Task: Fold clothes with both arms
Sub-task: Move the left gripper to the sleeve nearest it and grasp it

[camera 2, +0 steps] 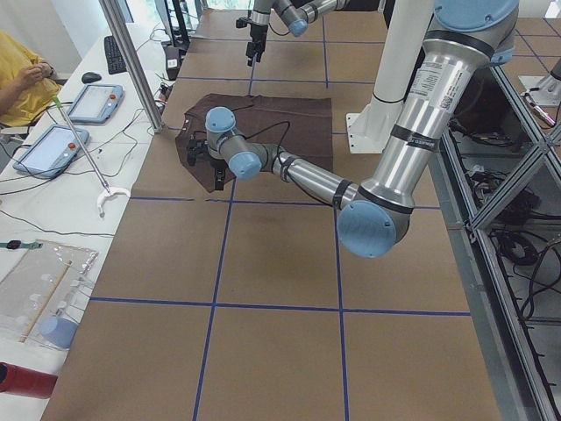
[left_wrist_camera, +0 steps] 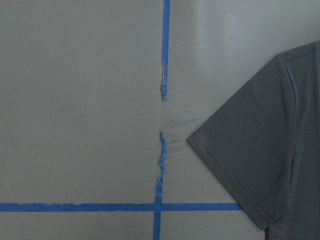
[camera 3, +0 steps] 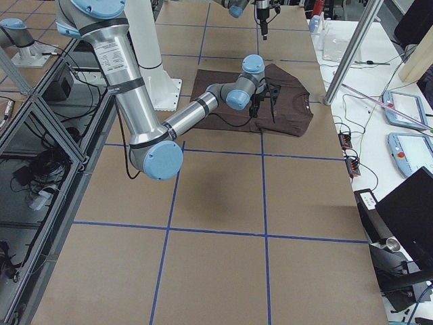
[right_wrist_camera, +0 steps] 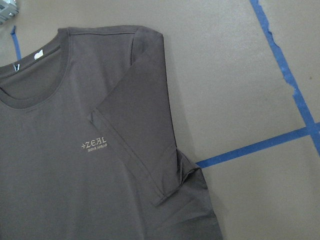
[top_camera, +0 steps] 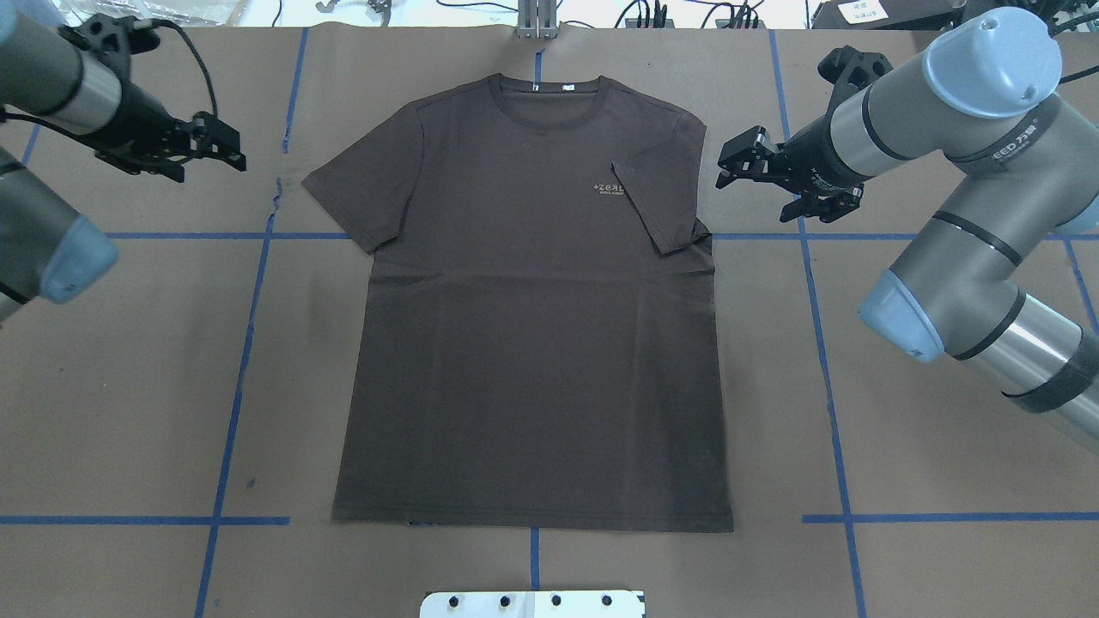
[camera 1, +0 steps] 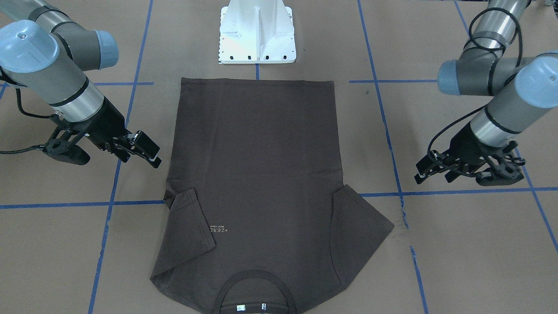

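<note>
Front-up T-shirt (top_camera: 532, 326) is lying flat mid-table (top_camera: 129, 386), folded sleeve (top_camera: 657, 202) turned inward, spread sleeve (top_camera: 361, 197) awaiting. Left gripper (top_camera: 232, 148) and right gripper (top_camera: 755, 190) are hovering alongside, fingers parted, holding nothing; most folding apparently remains.

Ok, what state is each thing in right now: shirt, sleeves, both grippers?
T-shirt: flat on the table, front up, body not folded.
right-side sleeve: folded in over the chest.
left-side sleeve: spread out flat.
left gripper: open, empty, off the shirt.
right gripper: open, empty, beside the folded sleeve.
</note>
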### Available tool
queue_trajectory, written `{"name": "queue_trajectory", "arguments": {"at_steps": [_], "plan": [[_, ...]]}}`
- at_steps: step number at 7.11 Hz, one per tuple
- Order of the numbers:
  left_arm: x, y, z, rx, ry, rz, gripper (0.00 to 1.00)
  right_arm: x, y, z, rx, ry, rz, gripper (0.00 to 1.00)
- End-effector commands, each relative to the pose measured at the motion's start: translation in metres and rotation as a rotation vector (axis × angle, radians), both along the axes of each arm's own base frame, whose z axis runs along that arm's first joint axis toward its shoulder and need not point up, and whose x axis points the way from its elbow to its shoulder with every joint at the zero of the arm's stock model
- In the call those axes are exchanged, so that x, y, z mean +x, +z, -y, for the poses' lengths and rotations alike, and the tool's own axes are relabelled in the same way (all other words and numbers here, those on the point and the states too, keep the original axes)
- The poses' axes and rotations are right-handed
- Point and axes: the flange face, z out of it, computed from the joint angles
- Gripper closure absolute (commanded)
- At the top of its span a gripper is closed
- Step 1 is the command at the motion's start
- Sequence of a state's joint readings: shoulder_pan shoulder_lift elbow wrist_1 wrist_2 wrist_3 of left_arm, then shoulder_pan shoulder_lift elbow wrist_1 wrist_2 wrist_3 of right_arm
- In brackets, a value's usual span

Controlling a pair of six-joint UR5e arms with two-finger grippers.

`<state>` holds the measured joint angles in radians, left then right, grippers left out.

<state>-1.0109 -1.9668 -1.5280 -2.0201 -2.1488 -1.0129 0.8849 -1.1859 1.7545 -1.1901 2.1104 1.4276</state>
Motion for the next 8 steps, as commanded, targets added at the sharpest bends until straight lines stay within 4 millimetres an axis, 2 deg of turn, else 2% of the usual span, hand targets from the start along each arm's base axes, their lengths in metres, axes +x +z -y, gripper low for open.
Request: {"name": "queue_trajectory", "arguments": {"at_steps": [1, 2, 3, 4, 5, 8], "plan": [[0.056, 0.01, 0.026, -0.015, -0.049, 0.092, 0.11, 0.001, 0.006, 0.002, 0.012, 0.012, -0.019, 0.0], [0.089, 0.012, 0.033, -0.018, -0.068, 0.133, 0.15, 0.001, 0.006, 0.002, 0.029, 0.011, -0.027, 0.0], [0.098, 0.015, 0.039, -0.013, -0.067, 0.133, 0.2, 0.001, 0.004, 0.001, 0.044, 0.004, -0.025, 0.0], [0.104, 0.025, 0.047, 0.006, -0.074, 0.124, 0.24, 0.001, 0.005, 0.001, 0.04, -0.001, -0.024, 0.0], [0.114, 0.024, 0.058, 0.017, -0.078, 0.126, 0.28, -0.003, 0.007, 0.0, 0.044, -0.009, -0.029, 0.0], [0.128, 0.03, 0.053, 0.017, -0.058, 0.131, 0.33, -0.004, 0.011, 0.0, 0.052, -0.018, -0.04, 0.0]]}}
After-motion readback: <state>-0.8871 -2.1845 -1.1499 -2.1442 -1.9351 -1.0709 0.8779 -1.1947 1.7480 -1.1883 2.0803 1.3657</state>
